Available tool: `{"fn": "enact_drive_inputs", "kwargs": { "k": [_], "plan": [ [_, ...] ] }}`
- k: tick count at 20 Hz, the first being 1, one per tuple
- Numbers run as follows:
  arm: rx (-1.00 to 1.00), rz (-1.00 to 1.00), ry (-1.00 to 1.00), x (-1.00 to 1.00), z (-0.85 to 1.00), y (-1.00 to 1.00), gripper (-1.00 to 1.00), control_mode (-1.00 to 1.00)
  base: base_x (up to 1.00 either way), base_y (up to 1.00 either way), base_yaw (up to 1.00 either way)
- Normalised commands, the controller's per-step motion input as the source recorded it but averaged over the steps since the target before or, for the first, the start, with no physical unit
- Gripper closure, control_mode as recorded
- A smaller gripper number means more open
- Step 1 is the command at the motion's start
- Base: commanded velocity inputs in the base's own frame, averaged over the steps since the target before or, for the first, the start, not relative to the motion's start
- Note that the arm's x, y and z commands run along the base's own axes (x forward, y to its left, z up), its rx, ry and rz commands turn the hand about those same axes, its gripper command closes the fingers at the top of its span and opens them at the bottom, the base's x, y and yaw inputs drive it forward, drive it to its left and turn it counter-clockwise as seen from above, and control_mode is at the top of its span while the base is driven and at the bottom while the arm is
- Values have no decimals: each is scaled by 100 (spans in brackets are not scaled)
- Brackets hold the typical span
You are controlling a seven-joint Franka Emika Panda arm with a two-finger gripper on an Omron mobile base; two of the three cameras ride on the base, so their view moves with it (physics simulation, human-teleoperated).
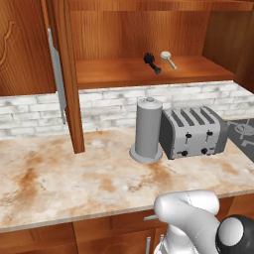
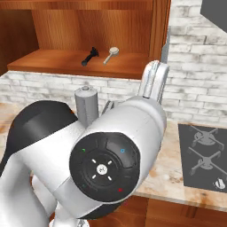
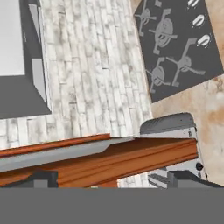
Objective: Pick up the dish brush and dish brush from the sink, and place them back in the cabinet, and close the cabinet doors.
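Observation:
Both dish brushes lie on the open cabinet's shelf (image 1: 114, 74): the black stubby dish brush (image 1: 152, 63) (image 2: 90, 56) and, beside it, the cream-headed dish brush (image 1: 168, 59) (image 2: 112, 54). The left cabinet door (image 1: 67, 74) stands open with its silver handle (image 1: 57, 74) facing out. My gripper (image 3: 113, 179) is open, its fingertips (image 3: 41, 178) beside the right cabinet door's edge (image 3: 131, 159) and bar handle (image 3: 65, 153). I cannot tell whether they touch it. In the right base view my hand (image 2: 153, 82) rises beside that door (image 2: 160, 35). The sink is out of view.
A grey cylinder (image 1: 148, 130) and a silver toaster (image 1: 193, 131) stand on the marble counter (image 1: 59, 173) below the cabinet. A dark stovetop (image 2: 201, 155) lies to the right, with a grey hood (image 3: 17, 57) above it. White brick covers the back wall.

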Motion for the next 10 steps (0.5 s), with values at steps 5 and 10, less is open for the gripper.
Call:
{"fn": "enact_drive_inputs", "kwargs": {
  "k": [5, 10],
  "plan": [
    [9, 17, -2, 0, -22, -24, -100, -100, 0, 0, 0],
    [9, 20, -7, 1, -6, -11, -100, -100, 0, 0, 0]
  ]
}}
